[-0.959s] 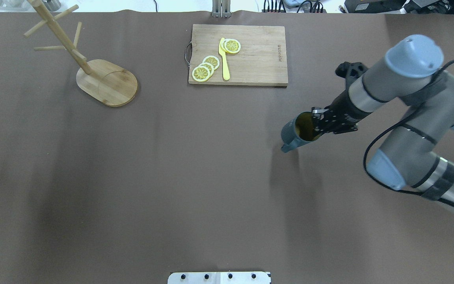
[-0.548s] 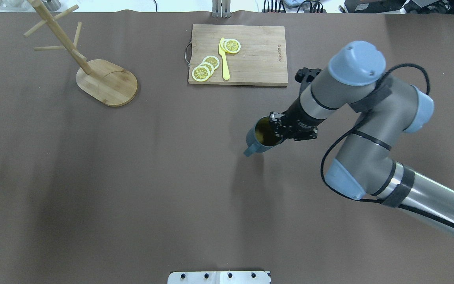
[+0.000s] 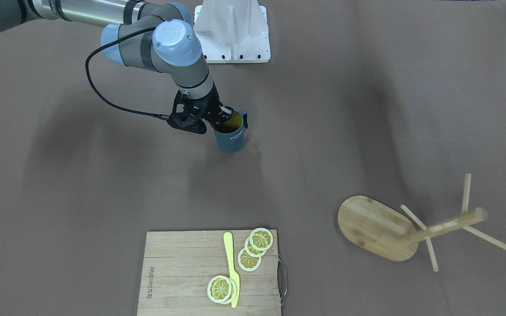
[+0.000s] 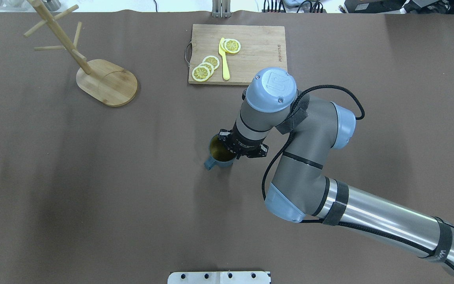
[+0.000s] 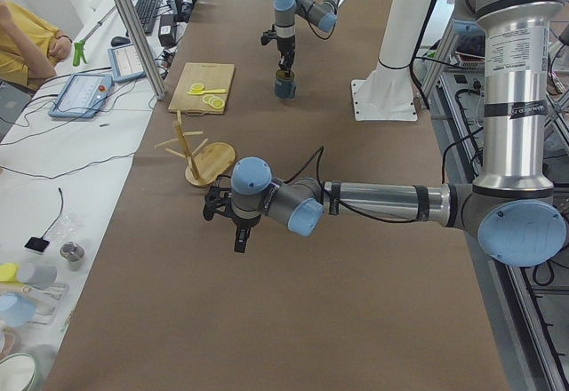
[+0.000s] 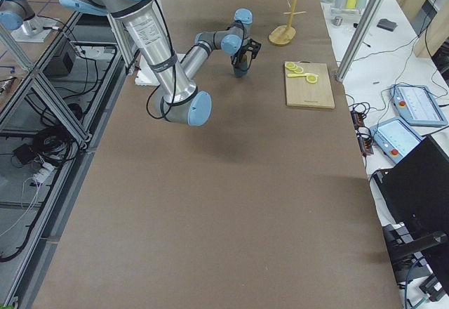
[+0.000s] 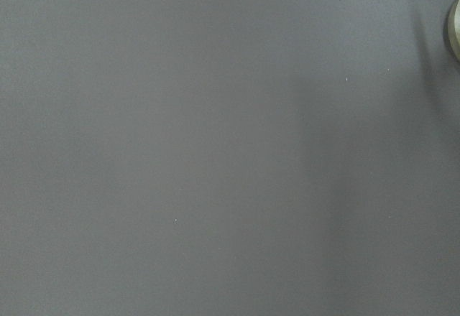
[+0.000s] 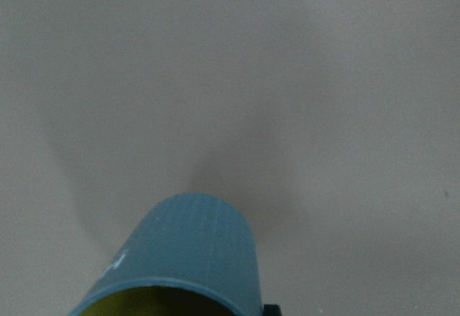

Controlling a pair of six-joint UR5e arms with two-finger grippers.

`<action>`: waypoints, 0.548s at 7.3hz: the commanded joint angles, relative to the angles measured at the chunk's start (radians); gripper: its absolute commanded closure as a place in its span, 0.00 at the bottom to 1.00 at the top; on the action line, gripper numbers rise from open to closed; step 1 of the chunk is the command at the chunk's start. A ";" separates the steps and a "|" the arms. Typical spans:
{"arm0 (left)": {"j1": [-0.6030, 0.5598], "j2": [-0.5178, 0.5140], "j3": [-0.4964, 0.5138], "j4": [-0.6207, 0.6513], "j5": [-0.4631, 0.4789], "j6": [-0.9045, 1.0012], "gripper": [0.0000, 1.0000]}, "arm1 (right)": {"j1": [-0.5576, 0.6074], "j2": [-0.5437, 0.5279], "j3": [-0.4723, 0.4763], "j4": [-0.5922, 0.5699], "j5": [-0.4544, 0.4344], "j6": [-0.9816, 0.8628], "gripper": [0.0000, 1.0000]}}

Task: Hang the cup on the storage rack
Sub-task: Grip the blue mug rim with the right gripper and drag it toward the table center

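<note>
**Right gripper pinches the cup's rim at mid-worktop**

Front-facing: the right gripper [image 3: 224,115] is closed narrowly on the rim of the cup [image 3: 232,138]. The rack [image 3: 376,226] stands well apart.

Overhead: the cup sits nearly upright, its handle on the side away from the gripper.

Left side: the left gripper [image 5: 238,229] hovers over bare worktop [image 5: 267,320]; I cannot tell how far open it is.

Right wrist: the cup's side, rim and part of its yellow inside show.

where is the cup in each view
Exterior front-facing: cup just left of centre, upper half.
Overhead exterior: cup near the middle.
Exterior left: cup far away, top centre.
Exterior right: cup upper centre.
Left wrist: not in it.
Right wrist: cup at the bottom edge.
Shared landmark: the cutting board, beyond the cup from the robot, in all four exterior views.
</note>
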 commanded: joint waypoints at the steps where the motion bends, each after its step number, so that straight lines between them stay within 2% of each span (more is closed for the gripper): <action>1: 0.045 -0.006 -0.037 -0.017 -0.021 -0.057 0.02 | -0.002 0.007 -0.027 0.063 0.005 -0.003 0.00; 2: 0.135 -0.010 -0.083 -0.110 -0.034 -0.263 0.02 | 0.026 0.006 0.005 0.059 0.039 -0.003 0.00; 3: 0.223 -0.007 -0.095 -0.264 -0.028 -0.424 0.02 | 0.096 -0.020 0.040 0.054 0.127 -0.010 0.00; 4: 0.298 -0.006 -0.130 -0.352 0.010 -0.548 0.02 | 0.166 -0.107 0.106 0.057 0.194 -0.058 0.00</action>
